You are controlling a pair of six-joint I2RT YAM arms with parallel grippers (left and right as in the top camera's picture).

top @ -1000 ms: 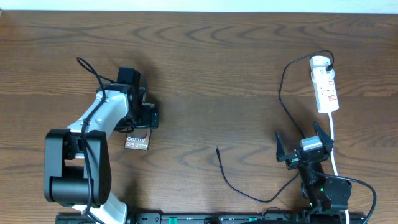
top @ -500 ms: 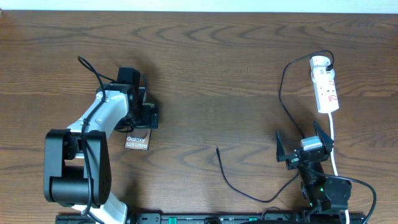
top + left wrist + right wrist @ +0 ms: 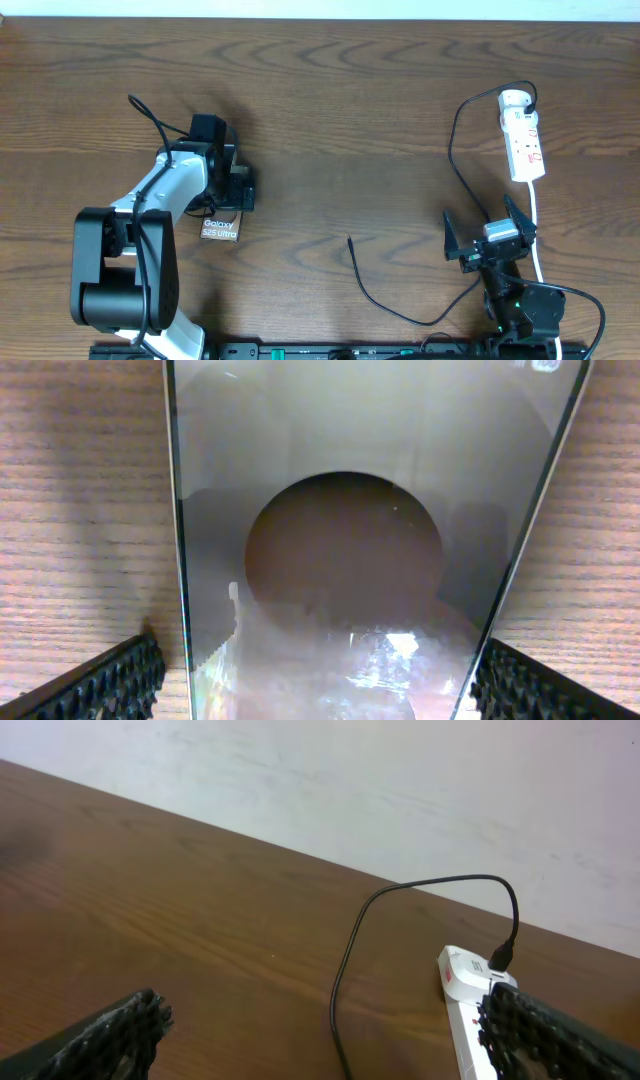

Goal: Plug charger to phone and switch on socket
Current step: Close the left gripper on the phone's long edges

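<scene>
We judge nearly everything is left: the wide left gripper [image 3: 315,682] straddles the flat brownish-silver phone [image 3: 340,510]. The thin black charger cable [image 3: 340,980] lies loose to the phone's right, the white power-strip socket [image 3: 524,140] beyond is untouched, and the right gripper [image 3: 330,1035] gapes empty.

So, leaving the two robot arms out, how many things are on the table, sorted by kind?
phone: 1
charger cable: 1
power strip: 1
Total: 3
</scene>
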